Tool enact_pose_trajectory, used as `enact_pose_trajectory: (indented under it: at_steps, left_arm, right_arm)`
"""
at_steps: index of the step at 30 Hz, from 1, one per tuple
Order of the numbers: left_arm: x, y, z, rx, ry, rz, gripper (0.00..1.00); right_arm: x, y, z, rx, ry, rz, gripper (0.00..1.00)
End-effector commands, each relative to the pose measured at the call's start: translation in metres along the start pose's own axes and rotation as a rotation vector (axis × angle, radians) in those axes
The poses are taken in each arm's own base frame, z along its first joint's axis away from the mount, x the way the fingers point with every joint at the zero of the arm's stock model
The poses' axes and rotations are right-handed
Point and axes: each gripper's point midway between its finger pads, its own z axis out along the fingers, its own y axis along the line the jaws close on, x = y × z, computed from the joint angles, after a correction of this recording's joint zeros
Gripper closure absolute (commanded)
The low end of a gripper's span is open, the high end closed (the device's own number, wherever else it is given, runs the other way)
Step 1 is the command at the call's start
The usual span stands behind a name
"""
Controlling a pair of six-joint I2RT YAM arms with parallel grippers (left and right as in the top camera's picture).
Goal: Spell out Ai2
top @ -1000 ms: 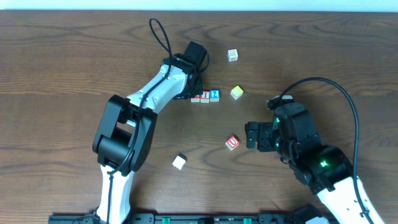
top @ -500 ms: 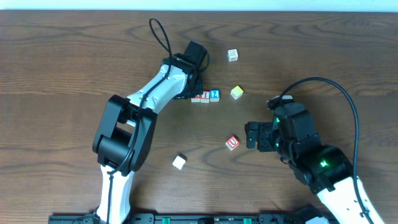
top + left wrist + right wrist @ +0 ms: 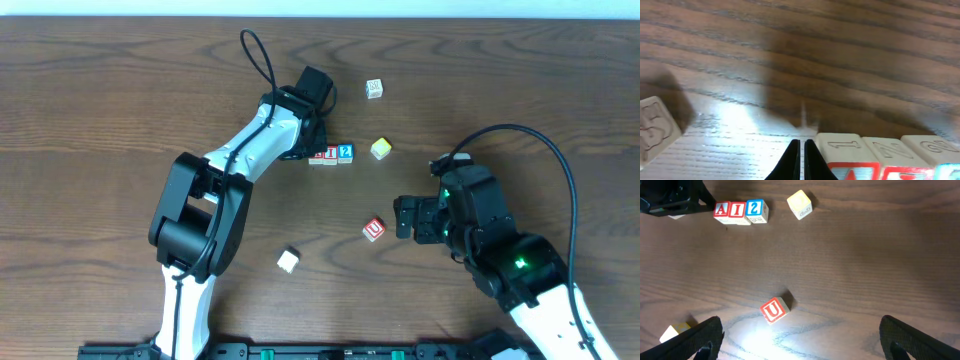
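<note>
Nothing is moving since the earlier frame. The left gripper (image 3: 800, 144) is pressing its fingers together on nothing, tips just left of the A block (image 3: 315, 156). The right gripper (image 3: 403, 218) is gaping wide, empty, right of the U block (image 3: 374, 230). Three blocks are sitting in a touching far row, A, I (image 3: 330, 155), 2 (image 3: 345, 153); overhead, four are lying loose, U included

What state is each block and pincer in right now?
A block, first in the row, touching I.
I block, middle of the row.
2 block, last in the row, touching I.
U block, loose, apart from the row.
Yellow block, loose, right of the row.
Left pincer, shut, empty, beside A.
Right pincer, open, empty, near U.
</note>
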Motion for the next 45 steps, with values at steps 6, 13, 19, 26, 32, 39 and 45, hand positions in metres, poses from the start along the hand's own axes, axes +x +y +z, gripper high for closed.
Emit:
enact_pose_trajectory:
  at_steps: [6, 13, 19, 26, 32, 39, 45]
  left_arm:
    - [-0.013, 0.027, -0.035, -0.057, -0.017, 0.013, 0.94]
    - [-0.017, 0.046, -0.145, -0.071, -0.158, 0.019, 0.94]
    - [0.017, 0.074, -0.247, -0.063, -0.268, 0.008, 0.09]
    - [0.082, 0.112, -0.319, -0.048, -0.302, 0.001, 0.05]
    - [0.129, 0.139, -0.344, -0.059, -0.279, 0.003, 0.05]
    - [0.159, 0.157, -0.351, -0.095, -0.237, 0.044, 0.05]
    - [0.137, 0.180, -0.367, -0.245, -0.377, 0.127, 0.04]
  right_arm:
    - [-0.002, -0.003, 0.000, 0.009, -0.007, 0.019, 0.01]
    - [-0.002, -0.003, 0.000, 0.009, -0.007, 0.019, 0.01]
    - [-0.002, -0.003, 0.000, 0.009, -0.007, 0.019, 0.01]
    - [-0.002, -0.003, 0.000, 0.009, -0.007, 0.019, 0.01]
    - [-0.002, -0.003, 0.000, 0.009, -0.007, 0.019, 0.01]
    - [-0.002, -0.003, 0.000, 0.009, -0.007, 0.019, 0.01]
    - [-0.002, -0.003, 0.000, 0.009, -0.007, 0.019, 0.01]
